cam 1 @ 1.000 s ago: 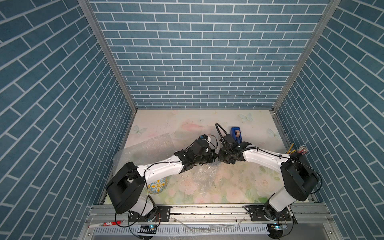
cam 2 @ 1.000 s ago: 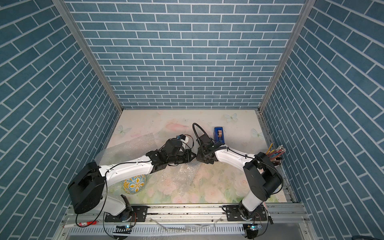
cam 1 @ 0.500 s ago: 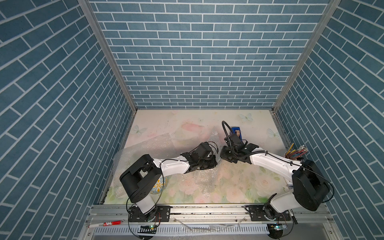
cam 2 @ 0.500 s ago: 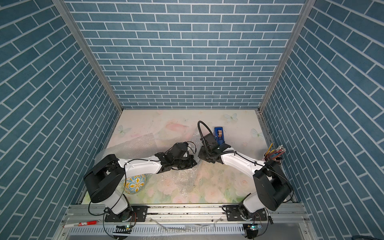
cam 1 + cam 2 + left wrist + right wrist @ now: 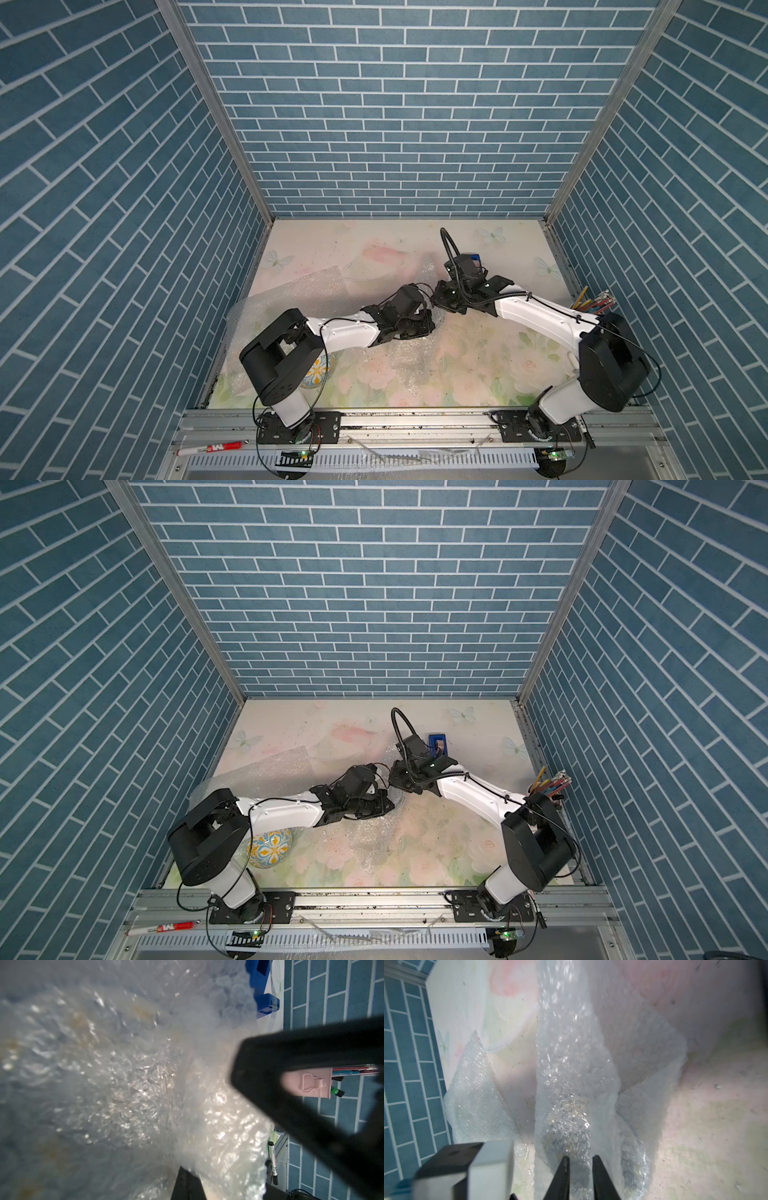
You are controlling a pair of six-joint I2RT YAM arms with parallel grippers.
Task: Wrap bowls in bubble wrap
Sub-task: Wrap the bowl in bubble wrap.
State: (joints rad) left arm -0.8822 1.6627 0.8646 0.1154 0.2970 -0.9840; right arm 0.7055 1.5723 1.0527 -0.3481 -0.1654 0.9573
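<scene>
Between the two pincers, at mid-bench, lies a crumpled sheet of bubble wrap [image 5: 566,1084], gathered into a whitish band. Seen from the right wrist, its long axis runs straight out from the right pincer [image 5: 580,1157], and loose flaps fall to either side. Faint yellowish tints show through the layers just ahead of the tips, but what lies inside cannot be made out.

Right pincer: the fingers [image 5: 563,1178] stand narrowly apart and the bunched band lies beyond their tips, so it is not yet clamped on the bubble wrap. In both top views it faces the left pincer [image 5: 428,324], and the two sets of tips are close together.

Left pincer: closed together. In the left wrist view one finger [image 5: 187,1184] shows only at the frame edge, and wrap spreads from its tip in a crumpled fan. It grips a fold of the same sheet. The blue tape dispenser [image 5: 261,985] stands on the far side of the wrap from this pincer.

Behind the left pincer, alongside its forearm, a second sheet [image 5: 291,299] lies flat on the bench [image 5: 332,245], its long side roughly parallel to the forearm. Further back, by the left arm's shoulder and well apart from both pincers, the yellow-and-blue bowl [image 5: 270,848] sits unwrapped. Its patterned face is up and the arm partly hides it.
</scene>
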